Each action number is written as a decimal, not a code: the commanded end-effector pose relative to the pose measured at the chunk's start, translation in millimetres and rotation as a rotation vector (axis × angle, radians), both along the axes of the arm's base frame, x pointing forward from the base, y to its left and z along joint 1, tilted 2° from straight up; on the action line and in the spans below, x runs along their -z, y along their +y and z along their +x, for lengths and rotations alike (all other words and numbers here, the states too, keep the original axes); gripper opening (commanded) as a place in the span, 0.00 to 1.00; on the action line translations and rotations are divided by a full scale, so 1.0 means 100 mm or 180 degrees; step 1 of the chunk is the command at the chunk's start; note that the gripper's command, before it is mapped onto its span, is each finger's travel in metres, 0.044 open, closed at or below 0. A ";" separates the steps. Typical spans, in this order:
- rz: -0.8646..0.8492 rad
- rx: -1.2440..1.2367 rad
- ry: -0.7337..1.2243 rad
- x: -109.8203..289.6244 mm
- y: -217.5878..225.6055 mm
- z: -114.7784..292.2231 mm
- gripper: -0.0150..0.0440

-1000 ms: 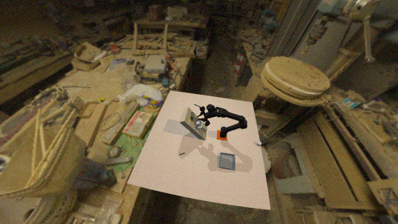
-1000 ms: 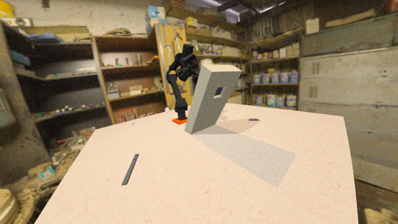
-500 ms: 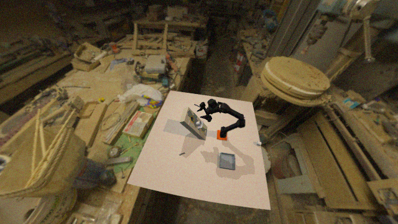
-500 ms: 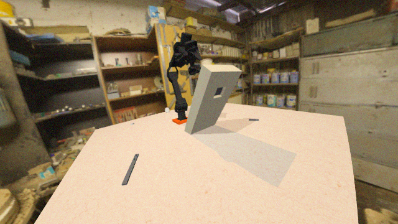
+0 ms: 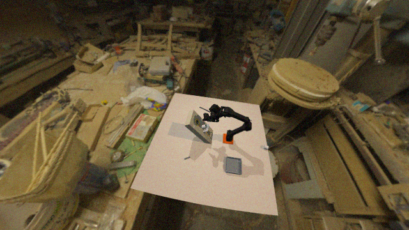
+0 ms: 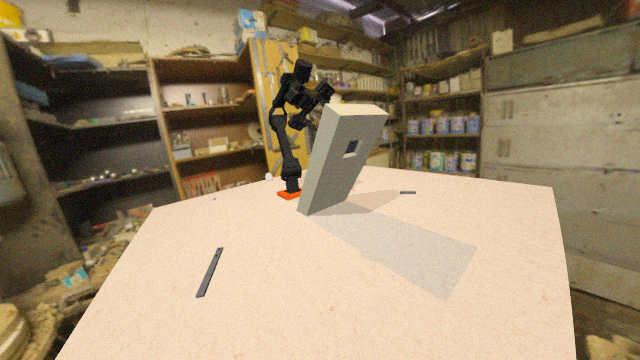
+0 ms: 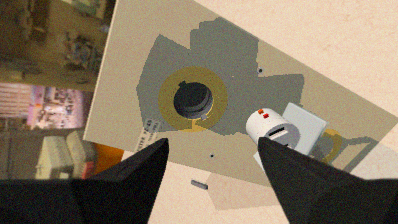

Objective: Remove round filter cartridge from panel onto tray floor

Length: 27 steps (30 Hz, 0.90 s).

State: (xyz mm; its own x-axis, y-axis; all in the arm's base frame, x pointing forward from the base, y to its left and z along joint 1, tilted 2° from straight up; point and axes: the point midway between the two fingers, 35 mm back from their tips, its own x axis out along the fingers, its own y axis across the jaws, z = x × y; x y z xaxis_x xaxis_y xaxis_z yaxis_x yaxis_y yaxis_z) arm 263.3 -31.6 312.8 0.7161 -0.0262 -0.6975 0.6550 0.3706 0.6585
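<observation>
Hovering in front of the tilted panel, the gripper has its jaws spread wide with nothing between them. In the wrist view its two dark fingers frame the panel face from below. The cartridge, a white cylinder with red marks and a dark slot on its end, sticks out of the panel on the right, beside a pale square plate. To its left a yellow ring surrounds a dark round socket. From above, the arm reaches left from its orange base toward the panel, and the grey tray lies nearer, well apart from both. A thin dark strip lies on the table
</observation>
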 end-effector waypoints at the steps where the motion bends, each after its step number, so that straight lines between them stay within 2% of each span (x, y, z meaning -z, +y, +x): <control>1: -0.1668 -0.2037 0.0641 0.53 0.01 -0.16 0.77; 7: -0.2183 -0.2801 0.0762 0.66 0.02 -0.21 0.77; 27: -0.2184 -0.2800 0.0760 0.76 0.02 -0.14 0.77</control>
State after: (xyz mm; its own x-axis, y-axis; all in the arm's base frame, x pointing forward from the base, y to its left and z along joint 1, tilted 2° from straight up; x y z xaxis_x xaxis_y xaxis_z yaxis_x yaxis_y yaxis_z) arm 246.6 -29.0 243.6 0.5339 -0.0048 -0.8455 0.0788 0.9959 0.0440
